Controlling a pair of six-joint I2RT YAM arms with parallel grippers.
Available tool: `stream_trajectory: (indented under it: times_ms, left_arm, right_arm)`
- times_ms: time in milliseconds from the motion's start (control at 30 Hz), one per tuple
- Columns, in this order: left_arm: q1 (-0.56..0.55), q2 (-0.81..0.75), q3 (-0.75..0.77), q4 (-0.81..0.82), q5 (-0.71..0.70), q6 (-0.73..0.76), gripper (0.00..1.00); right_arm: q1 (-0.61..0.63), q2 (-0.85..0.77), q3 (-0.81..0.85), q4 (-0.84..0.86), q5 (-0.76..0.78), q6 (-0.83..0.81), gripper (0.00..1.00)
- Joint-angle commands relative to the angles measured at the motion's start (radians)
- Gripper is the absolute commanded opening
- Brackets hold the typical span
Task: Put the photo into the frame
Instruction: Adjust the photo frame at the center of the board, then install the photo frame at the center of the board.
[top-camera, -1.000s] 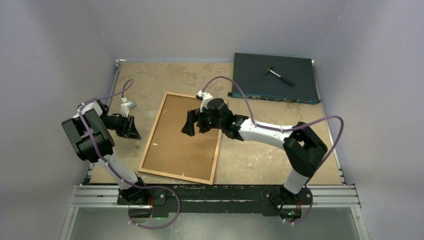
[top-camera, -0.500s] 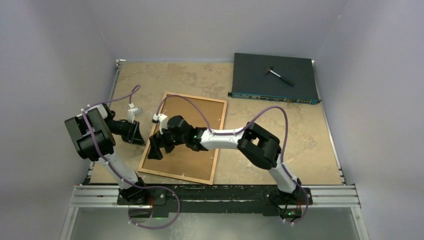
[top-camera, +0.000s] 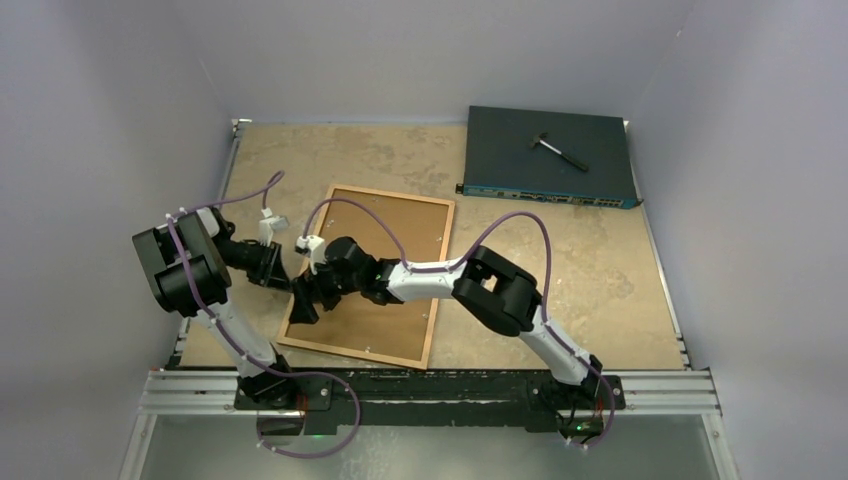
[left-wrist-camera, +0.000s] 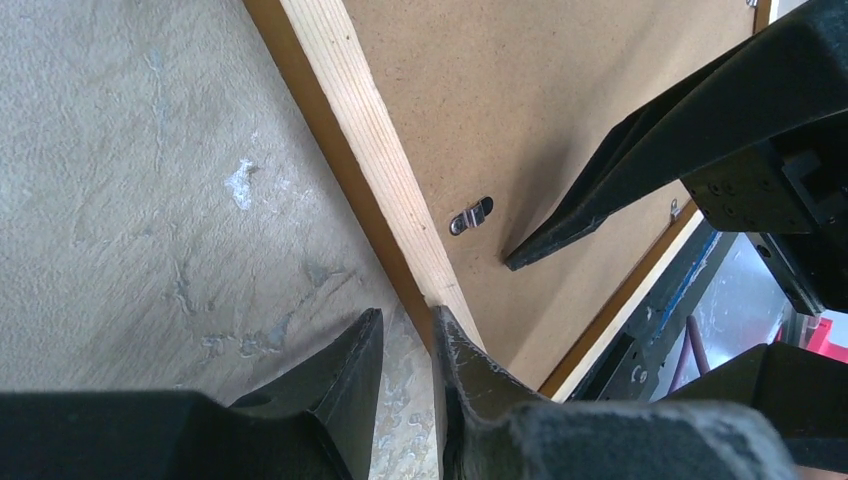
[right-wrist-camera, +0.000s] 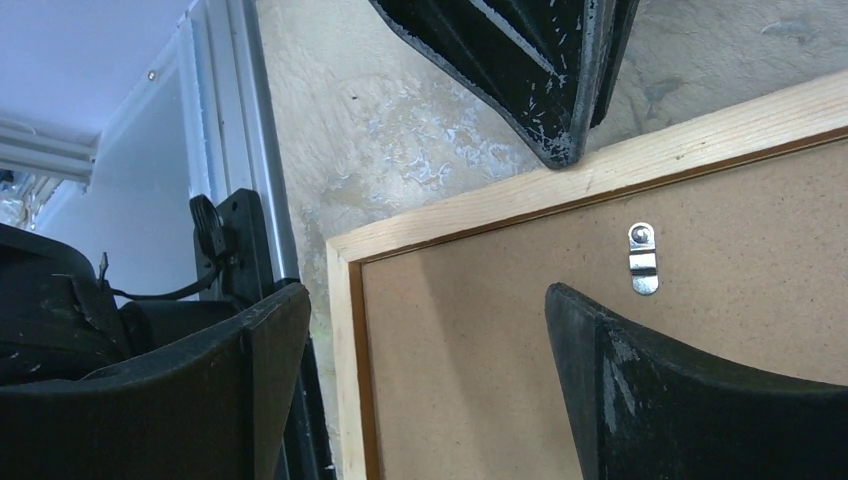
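The frame lies face down on the table, its pale wooden rail around a brown backing board. The photo is hidden. My left gripper is at the frame's left edge. Its jaws stand a narrow gap apart with only table between them, and one fingertip touches the rail's outer edge. My right gripper hovers wide open over the board near the frame's near-left corner, holding nothing. A metal clip sits on the board by the rail.
A dark flat electronics box lies at the back right with a small tool on it. The right arm stretches across the frame. A metal rail borders the table's left side.
The right arm swung from the frame's middle across to its left side. The left gripper moved in to the frame's left edge, its jaws narrowing.
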Motion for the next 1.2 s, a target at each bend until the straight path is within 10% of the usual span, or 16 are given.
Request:
stream_trajectory:
  times_ms: [0,1167]
  left_arm:
    - [-0.014,0.011,-0.015,0.085,-0.029,0.002,0.21]
    - [-0.047,0.013,-0.021,0.104,-0.009,-0.014,0.17]
  right_arm:
    - [-0.010,0.002,0.022,0.010,0.033,-0.013,0.90]
    - [-0.056,0.066,0.054,0.039,0.048,0.005,0.90]
